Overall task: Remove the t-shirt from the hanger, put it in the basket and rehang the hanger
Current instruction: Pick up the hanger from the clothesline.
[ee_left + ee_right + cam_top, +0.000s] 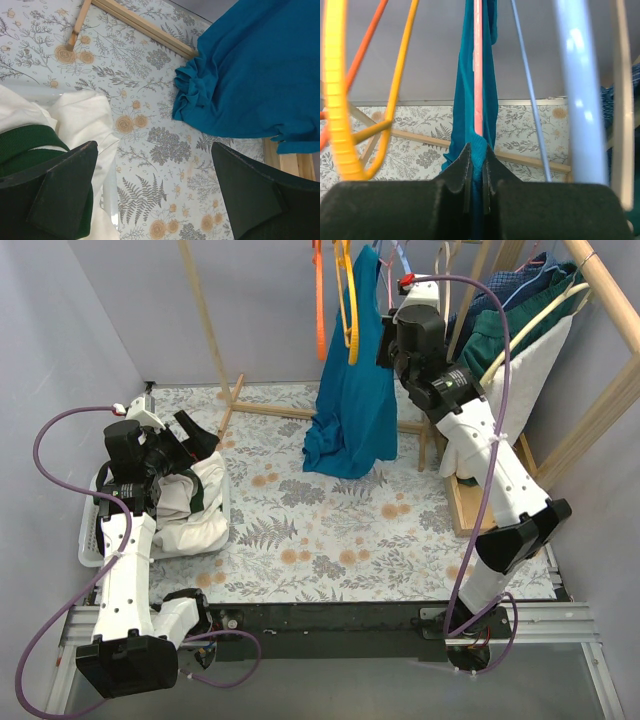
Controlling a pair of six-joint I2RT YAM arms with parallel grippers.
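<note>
t-shirt vertical, hem down | right hand grasping it | left hand released

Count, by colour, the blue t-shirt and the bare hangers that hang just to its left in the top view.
Orange hanger: 1
Yellow hanger: 1
Blue t-shirt: 1
Total: 3

1. The t-shirt is matt teal cloth, soft and creased.
2. The yellow hanger at 12 o'clock is glossy plastic, ribbed along its edge.
3. The rack is bare pale wood.
4. The worktop has a matt floral print.
5. The left fingers look like matt black plastic.
</note>
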